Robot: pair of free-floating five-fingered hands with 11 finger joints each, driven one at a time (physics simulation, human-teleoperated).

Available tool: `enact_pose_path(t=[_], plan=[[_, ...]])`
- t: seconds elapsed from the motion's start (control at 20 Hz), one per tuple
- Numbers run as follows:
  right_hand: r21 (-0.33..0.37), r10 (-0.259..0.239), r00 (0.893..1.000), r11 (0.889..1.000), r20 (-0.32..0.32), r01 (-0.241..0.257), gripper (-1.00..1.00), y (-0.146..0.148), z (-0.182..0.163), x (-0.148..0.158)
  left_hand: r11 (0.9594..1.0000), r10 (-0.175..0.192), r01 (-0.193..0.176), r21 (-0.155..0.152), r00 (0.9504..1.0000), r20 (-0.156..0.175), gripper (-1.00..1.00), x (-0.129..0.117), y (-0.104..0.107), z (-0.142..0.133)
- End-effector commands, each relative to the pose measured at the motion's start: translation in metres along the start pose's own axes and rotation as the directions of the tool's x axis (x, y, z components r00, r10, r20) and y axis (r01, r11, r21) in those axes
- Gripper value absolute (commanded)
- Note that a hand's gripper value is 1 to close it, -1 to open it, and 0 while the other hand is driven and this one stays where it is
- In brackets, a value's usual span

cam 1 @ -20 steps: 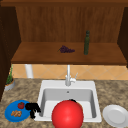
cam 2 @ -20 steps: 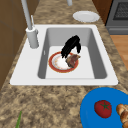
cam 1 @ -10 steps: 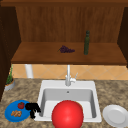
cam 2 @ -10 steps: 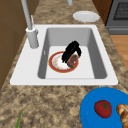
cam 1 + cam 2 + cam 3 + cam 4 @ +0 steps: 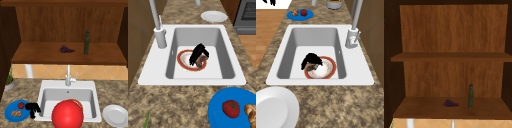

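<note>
My right hand [image 5: 198, 52] is down in the white sink [image 5: 190, 81], its fingers curled round a small brown thing [image 5: 202, 60]. It presses that thing on an orange-rimmed plate [image 5: 181, 60] on the sink floor. From the right side the same hand [image 5: 311, 59] and brown thing [image 5: 311, 67] lie over the plate [image 5: 328, 68]. In the front view a big red ball [image 5: 67, 115] covers that spot. My left hand [image 5: 32, 107] hovers, fingers relaxed, between the sink and a blue plate [image 5: 10, 116].
The blue plate [image 5: 218, 100] carries a tomato [image 5: 231, 108] and brown food [image 5: 250, 111]. A white plate [image 5: 115, 115] lies on the counter right of the sink. The faucet [image 5: 68, 76] stands at the back. Grapes [image 5: 66, 49] and a green bottle [image 5: 86, 42] sit on the shelf.
The hand in the sink has shifted a little over the orange-rimmed plate, still on the brown thing. The other hand has stayed put.
</note>
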Motion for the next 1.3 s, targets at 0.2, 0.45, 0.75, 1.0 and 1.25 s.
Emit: enact_pose_path(t=[0.2,0.45,0.75,1.0,1.25], plan=[[0.012,-0.02,0.999,1.0,-0.04,0.021,-1.0,0.011,-0.006,0.01,1.0,0.0,0.0,0.0,1.0,0.0,0.0,0.0,0.0,0.0],[0.044,-0.03,0.998,0.998,-0.06,0.032,-1.0,0.007,-0.023,0.01,1.0,0.0,0.0,0.0,1.0,0.0,0.0,0.0,0.0,0.0],[0.116,-0.021,0.998,0.993,-0.068,0.029,1.0,-0.006,-0.036,0.01,1.0,0.0,0.0,0.0,1.0,0.0,0.0,0.0,0.0,0.0],[0.098,-0.029,0.996,0.995,-0.079,0.036,1.0,-0.014,-0.038,0.007,1.0,0.0,0.0,0.0,1.0,0.0,0.0,0.0,0.0,0.0],[0.064,-0.026,0.997,0.997,-0.068,0.03,1.0,-0.028,-0.013,0.011,1.0,0.0,0.0,0.0,1.0,0.0,0.0,0.0,0.0,0.0]])
